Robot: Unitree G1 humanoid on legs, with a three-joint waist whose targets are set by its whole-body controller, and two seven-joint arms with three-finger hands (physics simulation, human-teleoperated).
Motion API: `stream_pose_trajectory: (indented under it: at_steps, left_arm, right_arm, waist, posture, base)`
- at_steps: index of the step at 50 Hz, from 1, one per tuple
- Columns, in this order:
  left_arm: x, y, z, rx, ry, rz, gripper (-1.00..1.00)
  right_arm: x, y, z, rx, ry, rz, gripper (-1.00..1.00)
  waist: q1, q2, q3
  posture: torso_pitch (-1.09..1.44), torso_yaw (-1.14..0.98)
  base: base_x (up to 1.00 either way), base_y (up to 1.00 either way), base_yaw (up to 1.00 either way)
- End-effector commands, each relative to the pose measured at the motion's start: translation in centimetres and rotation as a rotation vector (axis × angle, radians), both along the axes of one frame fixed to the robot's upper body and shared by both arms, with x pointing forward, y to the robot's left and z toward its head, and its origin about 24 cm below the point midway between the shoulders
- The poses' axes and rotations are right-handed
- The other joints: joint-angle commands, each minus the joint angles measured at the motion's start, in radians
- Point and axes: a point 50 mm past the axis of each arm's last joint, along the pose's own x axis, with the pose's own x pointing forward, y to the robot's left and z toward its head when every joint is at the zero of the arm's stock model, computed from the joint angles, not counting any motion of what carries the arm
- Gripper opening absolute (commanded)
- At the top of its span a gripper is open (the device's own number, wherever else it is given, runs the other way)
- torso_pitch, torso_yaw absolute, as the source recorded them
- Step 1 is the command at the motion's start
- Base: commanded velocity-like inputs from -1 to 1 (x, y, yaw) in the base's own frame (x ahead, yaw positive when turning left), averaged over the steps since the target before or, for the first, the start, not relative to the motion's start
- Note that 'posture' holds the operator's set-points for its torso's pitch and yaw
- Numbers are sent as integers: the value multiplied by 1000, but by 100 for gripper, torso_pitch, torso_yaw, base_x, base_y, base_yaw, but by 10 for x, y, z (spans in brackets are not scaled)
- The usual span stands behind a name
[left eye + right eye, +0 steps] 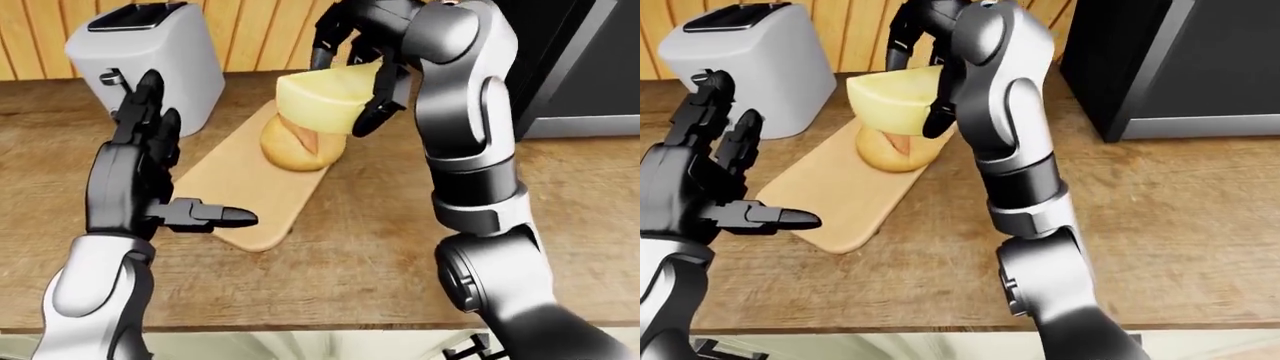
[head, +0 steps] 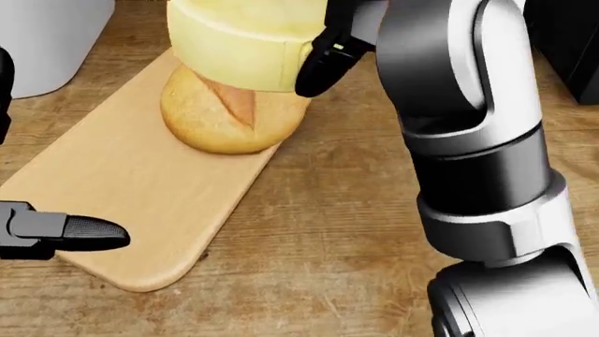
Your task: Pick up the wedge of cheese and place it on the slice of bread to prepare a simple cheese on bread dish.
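The right robot hand (image 1: 365, 71) grips the cheese (image 1: 318, 97) just over, perhaps touching, the bread (image 2: 225, 116) on the board (image 2: 121, 189), the left robot hand (image 1: 150, 176) is spread empty, and the domed crust could tip a released wedge off.

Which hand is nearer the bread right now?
Right. The right hand grips the cheese wedge directly above the bread. The left hand hangs open off the cutting board's left edge, clear of the bread.
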Motion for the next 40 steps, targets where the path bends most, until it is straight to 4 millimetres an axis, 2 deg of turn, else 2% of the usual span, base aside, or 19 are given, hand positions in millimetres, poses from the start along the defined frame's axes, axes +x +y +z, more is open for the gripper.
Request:
stream_pose_trajectory:
  at_steps: [1,12,16,25,40]
  left_arm:
    - [-5,0,11,16,-80,3,100]
    - [-7,6,12,4,-84,10,100]
    - [-8,6,14,4,-87,9,100]
    - [-10,7,13,4,-87,9,100]
    - [-11,10,12,-1,-88,13,100]
  right_arm:
    - [-8,5,26,3,-117,6,-100]
    - [9,34,37,-36,-140,19,-100]
    - [21,40,31,-35,-129,10,-100]
    - [29,52,23,-51,-121,17,-100]
    - [41,61,15,-93,-129,-8,-100]
  waist:
    - [-1,5,-30]
    - [-5,13,-27]
    - [-7,17,-24]
    - [-9,21,-21]
    - [-10,28,-21]
  posture:
    - [0,0]
    - [0,0]
    - [0,0]
    - [0,0]
    - [0,0]
  base:
    - [0,0,0]
    - [0,0,0]
    - [0,0,0]
    - [0,0,0]
    - [0,0,0]
